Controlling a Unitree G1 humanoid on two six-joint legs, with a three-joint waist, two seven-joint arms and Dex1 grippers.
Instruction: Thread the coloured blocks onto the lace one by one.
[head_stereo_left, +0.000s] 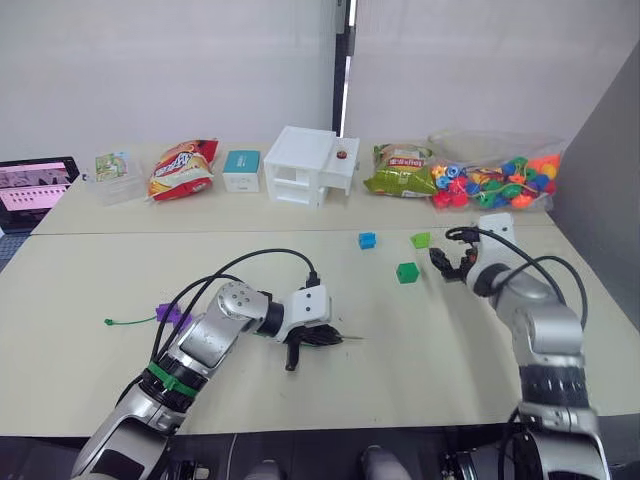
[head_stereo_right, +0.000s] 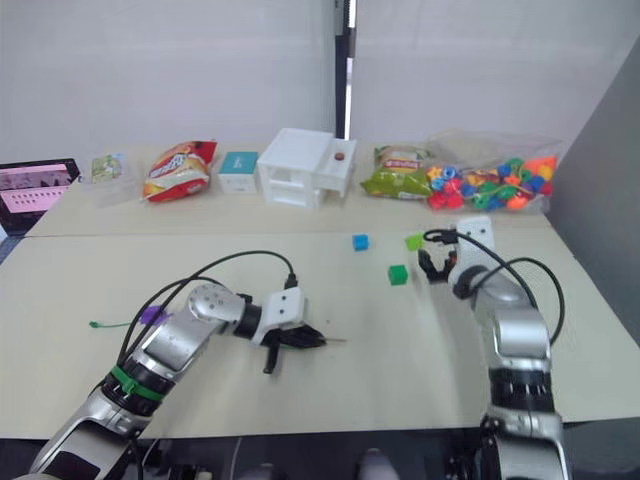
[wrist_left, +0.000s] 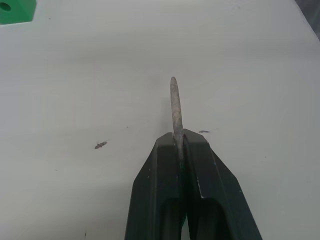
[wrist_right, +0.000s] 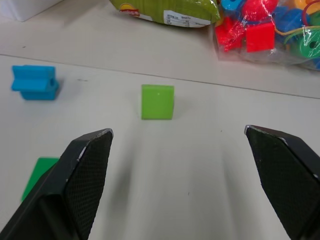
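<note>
Left hand (head_stereo_left: 318, 338) low over the table (head_stereo_left: 420, 340), clenched on the lace tip (wrist_left: 174, 105), which pokes out straight past the fingertips. Behind that arm, lace (head_stereo_left: 130, 321) trailing away to the robot's left with purple blocks (head_stereo_left: 172, 315) on or beside it; cannot tell which. Right hand (wrist_right: 180, 150) spread wide, released, gripping nothing, fingers (wrist_right: 87, 165) hovering just above the table. Straight ahead of it, light green block (wrist_right: 158, 101); blue block (wrist_right: 35, 82) further off to its left; dark green block (wrist_right: 40, 172) close by the left finger. Beyond the right hand, bag of beads (head_stereo_left: 500, 180) and snack packet (head_stereo_left: 398, 170).
</note>
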